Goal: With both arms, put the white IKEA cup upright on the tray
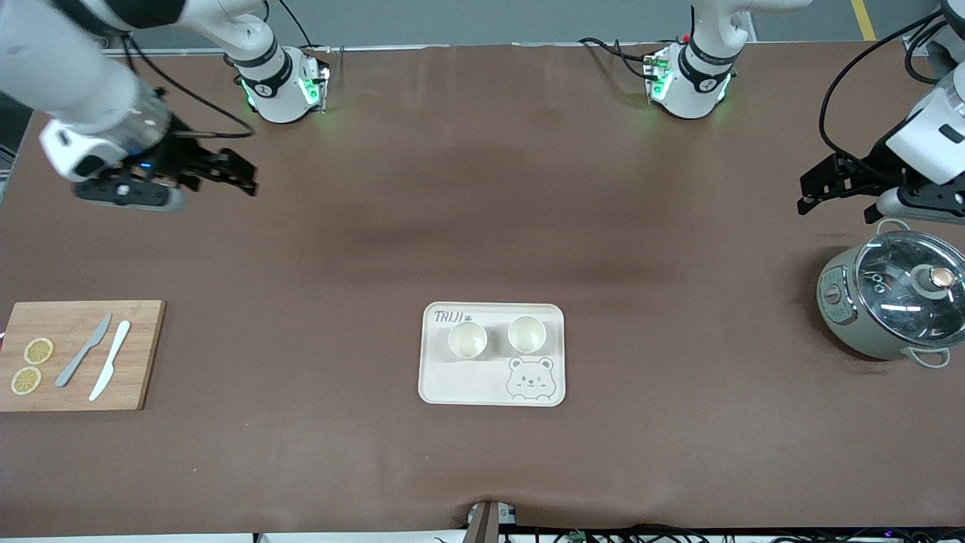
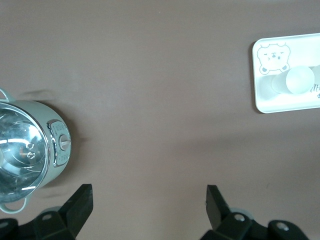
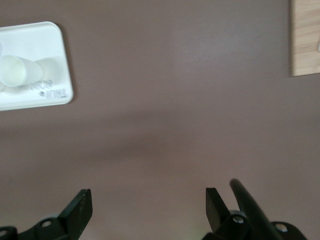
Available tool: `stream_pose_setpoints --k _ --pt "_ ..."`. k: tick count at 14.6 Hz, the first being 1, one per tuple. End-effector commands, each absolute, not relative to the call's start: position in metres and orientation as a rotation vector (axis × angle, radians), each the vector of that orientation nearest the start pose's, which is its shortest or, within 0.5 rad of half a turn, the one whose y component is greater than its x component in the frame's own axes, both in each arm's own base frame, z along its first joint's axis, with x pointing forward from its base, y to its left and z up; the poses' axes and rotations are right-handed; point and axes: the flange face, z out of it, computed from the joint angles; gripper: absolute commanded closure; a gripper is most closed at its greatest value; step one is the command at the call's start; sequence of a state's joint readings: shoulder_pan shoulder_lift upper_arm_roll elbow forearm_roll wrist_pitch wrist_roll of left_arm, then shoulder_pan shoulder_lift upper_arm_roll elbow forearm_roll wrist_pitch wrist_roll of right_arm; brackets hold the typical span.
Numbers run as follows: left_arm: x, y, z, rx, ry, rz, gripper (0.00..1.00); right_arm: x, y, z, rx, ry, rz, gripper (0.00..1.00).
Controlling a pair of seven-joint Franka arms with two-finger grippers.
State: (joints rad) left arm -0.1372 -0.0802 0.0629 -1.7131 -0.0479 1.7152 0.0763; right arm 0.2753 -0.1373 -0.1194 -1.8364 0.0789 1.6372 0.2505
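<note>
Judging the step: both cups already stand upright on the tray, so what is left looks like holding clear and not disturbing them.
Desk [image 1: 482, 188]: brown cover, bare in the middle between the two arms.
Pot [image 1: 889, 302]: glass-lidded cooker at the left arm's end of the desk, well apart from the tray.
Board [image 1: 75, 354]: wooden, at the right arm's end, carrying two knives [image 1: 98, 358] and two lemon slices [image 1: 32, 366]; not part of the job.
Tray [image 1: 467, 388]: cream, bear drawing at one corner, lying mid-desk toward the front camera.
Cups [image 1: 467, 338]: two white ones, mouths up, side by side on the tray's half farther from the camera, close but not touching as far as I can tell.
Left tool [image 1: 822, 188]: wide, holding nothing, up over bare desk beside the pot.
Right tool [image 1: 234, 175]: wide, holding nothing, up over bare desk at the right arm's end.
Doing it well: keep both tools high and away from the tray; any return pass should come in from above, never sweeping across the rims, since light cups would likely tip at a nudge.
</note>
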Motion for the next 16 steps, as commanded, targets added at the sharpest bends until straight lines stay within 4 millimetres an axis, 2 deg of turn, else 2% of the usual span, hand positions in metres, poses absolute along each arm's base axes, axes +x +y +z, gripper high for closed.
stream_pose_setpoints --k 1,2,5,8,10,12,14,16 --pt "0.503 -0.042 0.631 -3.165 0.251 -0.162 0.0 0.495 0.01 0.577 -3.069 0.025 0.094 0.0" --pt "0.501 -0.042 0.631 -3.165 0.251 -0.157 0.0 0.497 -0.006 0.577 -3.08 -0.021 0.066 0.0" --pt "0.5 -0.045 0.632 -3.163 0.258 -0.162 0.0 0.503 -0.016 0.581 -3.144 -0.029 -0.01 0.0" --pt "0.503 -0.054 0.633 -3.161 0.282 -0.171 0.0 0.508 -0.017 0.593 -3.187 -0.055 -0.07 0.0" --pt "0.503 -0.064 0.639 -3.16 0.302 -0.188 0.0 0.522 -0.016 0.607 -3.192 -0.047 -0.102 0.0" --pt "0.503 -0.062 0.642 -3.16 0.29 -0.195 0.0 0.528 -0.012 0.618 -3.202 -0.063 -0.044 0.0" --pt "0.504 -0.055 0.648 -3.16 0.27 -0.213 0.0 0.535 -0.017 0.622 -3.196 -0.046 0.013 0.0" --pt "0.501 -0.051 0.648 -3.161 0.266 -0.167 0.0 0.536 -0.015 0.627 -3.193 -0.03 -0.005 0.0"
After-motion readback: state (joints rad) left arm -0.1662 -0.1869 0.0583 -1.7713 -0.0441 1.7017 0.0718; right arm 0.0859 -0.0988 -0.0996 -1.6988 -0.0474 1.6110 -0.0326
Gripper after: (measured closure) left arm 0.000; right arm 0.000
